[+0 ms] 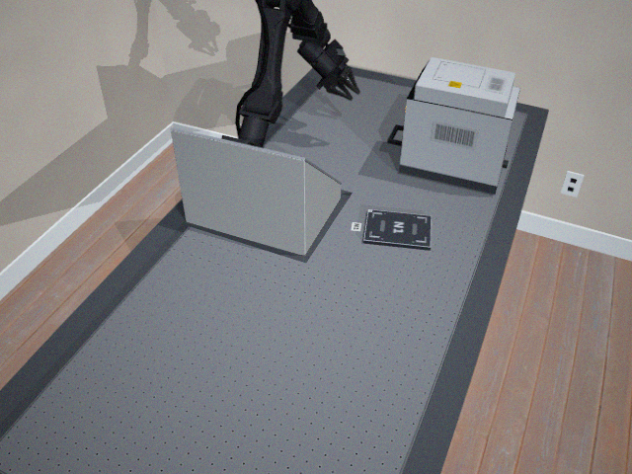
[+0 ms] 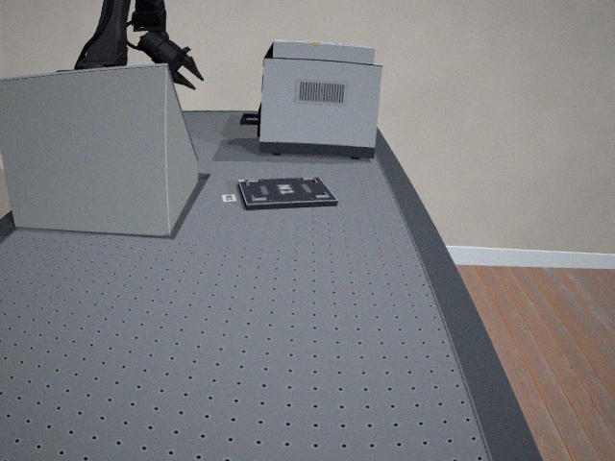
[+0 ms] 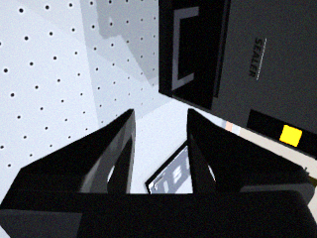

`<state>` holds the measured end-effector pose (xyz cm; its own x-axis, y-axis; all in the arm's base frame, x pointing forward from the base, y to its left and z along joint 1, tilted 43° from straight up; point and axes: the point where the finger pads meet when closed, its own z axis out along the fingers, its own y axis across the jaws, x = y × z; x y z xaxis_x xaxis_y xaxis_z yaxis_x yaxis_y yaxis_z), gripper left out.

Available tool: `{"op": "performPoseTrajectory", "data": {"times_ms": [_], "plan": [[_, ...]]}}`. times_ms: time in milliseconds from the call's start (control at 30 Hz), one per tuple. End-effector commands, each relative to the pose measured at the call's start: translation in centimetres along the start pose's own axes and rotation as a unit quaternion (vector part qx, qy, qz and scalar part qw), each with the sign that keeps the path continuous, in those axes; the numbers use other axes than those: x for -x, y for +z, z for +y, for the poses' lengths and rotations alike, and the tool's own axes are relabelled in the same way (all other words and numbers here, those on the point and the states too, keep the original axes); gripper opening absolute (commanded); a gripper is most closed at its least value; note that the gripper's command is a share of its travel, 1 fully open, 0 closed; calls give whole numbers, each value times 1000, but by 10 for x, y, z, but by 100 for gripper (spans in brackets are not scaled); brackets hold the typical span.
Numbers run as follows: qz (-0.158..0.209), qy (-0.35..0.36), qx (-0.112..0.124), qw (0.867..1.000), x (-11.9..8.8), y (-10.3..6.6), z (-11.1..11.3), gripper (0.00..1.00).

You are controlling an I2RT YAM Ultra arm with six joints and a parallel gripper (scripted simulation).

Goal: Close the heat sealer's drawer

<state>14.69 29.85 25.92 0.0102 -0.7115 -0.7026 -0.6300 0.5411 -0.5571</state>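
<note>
The heat sealer [image 1: 454, 160] [image 2: 317, 124] [image 3: 277, 89] stands upright near the table's far right edge. Its light [image 3: 290, 135] shows amber on the front in the wrist view. The drawer's handle [image 1: 392, 134] [image 2: 242, 119] [image 3: 176, 50] sticks out of the sealer's front. The drawer looks in, but its exact depth cannot be told. The seal sheet, plate and sealing frame are hidden inside. My gripper [image 1: 355, 95] [image 2: 198, 84] [image 3: 160, 118] is open, its fingers partly apart with nothing between them. It hangs in front of the sealer, clear of the handle.
A dark flat pad marked N1 [image 1: 398, 240] [image 2: 290, 197] [image 3: 168, 180] lies on the table nearer the top and exterior views than the sealer, with a small N1 label [image 1: 355, 226] [image 2: 229, 198] beside it. A large grey wedge-shaped box [image 1: 245, 194] [image 2: 89, 149] stands near the arm's base. A wall is behind the sealer.
</note>
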Motion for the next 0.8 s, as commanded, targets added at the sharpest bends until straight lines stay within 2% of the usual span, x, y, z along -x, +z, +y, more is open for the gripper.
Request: {"op": "performPoseTrajectory", "data": {"times_ms": [0, 767], "plan": [[23, 9, -22, 999, -5, -3, -11, 30], [20, 16, -24, 999, -4, -5, -16, 30]]}}
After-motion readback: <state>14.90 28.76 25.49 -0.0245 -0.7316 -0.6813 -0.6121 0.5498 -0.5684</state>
